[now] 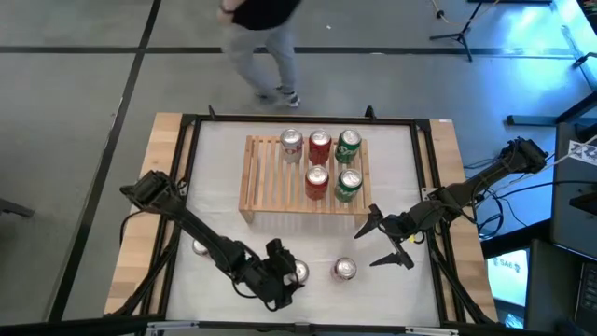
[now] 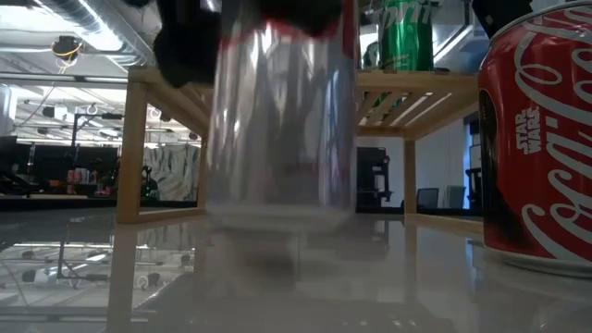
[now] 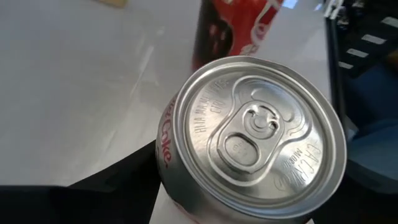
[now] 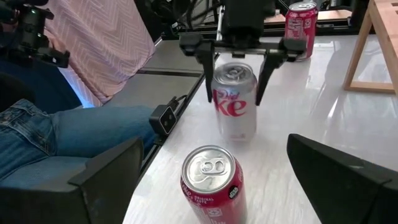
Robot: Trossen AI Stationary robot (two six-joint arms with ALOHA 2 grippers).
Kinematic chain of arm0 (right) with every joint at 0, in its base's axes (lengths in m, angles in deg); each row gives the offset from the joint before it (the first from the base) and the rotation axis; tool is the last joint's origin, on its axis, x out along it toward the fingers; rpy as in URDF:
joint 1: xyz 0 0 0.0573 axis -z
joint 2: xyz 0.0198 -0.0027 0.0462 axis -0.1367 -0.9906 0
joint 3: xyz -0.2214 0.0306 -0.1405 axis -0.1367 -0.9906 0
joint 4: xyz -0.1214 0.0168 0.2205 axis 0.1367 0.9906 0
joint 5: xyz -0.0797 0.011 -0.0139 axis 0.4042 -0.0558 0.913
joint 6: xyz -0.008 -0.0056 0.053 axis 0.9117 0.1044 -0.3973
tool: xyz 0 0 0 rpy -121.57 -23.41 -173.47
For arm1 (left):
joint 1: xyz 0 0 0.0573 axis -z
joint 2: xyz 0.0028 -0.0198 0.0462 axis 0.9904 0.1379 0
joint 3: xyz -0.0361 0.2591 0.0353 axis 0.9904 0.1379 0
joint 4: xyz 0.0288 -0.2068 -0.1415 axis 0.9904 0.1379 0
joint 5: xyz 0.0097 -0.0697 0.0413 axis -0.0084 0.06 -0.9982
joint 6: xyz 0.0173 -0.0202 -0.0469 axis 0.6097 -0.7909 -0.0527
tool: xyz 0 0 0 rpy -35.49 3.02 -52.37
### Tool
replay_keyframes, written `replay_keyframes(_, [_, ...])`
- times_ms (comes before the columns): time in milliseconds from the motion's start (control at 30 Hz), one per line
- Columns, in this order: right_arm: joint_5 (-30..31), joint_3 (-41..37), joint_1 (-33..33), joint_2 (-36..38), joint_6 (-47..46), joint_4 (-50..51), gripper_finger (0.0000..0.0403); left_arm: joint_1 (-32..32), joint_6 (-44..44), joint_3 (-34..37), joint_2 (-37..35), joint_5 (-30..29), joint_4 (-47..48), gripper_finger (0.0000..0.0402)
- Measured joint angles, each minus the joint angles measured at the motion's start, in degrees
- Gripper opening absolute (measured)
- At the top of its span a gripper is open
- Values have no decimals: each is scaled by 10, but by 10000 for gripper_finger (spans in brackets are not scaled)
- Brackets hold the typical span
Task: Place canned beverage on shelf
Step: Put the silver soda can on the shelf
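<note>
The light wood shelf (image 1: pixel 303 177) stands at the table's middle and carries several cans on its slatted top. A silver Diet Coke can (image 4: pixel 234 99) stands upright near the table's front edge, and my left gripper (image 1: pixel 287 273) is shut on it. It also shows in the left wrist view (image 3: pixel 255 137) and the low view (image 2: pixel 277 120). A red Coke can (image 1: pixel 344 269) stands just to its right. My right gripper (image 1: pixel 387 241) is open and empty, right of the red can (image 4: pixel 211 180) and facing it. My left gripper pinches the Diet Coke can's upper side wall (image 4: pixel 217 84) between its two fingers (image 4: pixel 268 68), one on each side. The fingers come in at a slant, pointing right and down. The can is upright; I cannot tell whether its base is still on the table.
A third loose can (image 1: pixel 200 247) stands on the table at the left, beside my left arm. A person (image 1: pixel 266 47) walks beyond the far edge. Another person's legs (image 4: pixel 62 130) are close to the table's near edge.
</note>
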Motion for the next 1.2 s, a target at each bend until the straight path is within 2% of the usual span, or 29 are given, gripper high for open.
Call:
replay_keyframes(267, [0, 0, 0, 0, 0, 1, 392, -19, 25, -59, -42, 48, 105, 302])
replay_keyframes(567, [0, 0, 0, 0, 0, 2, 392, -47, 117, -131, -113, 48, 198, 302])
replay_keyframes(767, [0, 0, 0, 0, 0, 2, 392, -80, 162, -139, -173, 48, 243, 302])
replay_keyframes(1067, [0, 0, 0, 0, 0, 2, 392, -173, 220, -139, -232, 66, 295, 302])
replay_keyframes(1200, [0, 0, 0, 0, 0, 2, 392, -229, 252, -139, -233, 120, 294, 302])
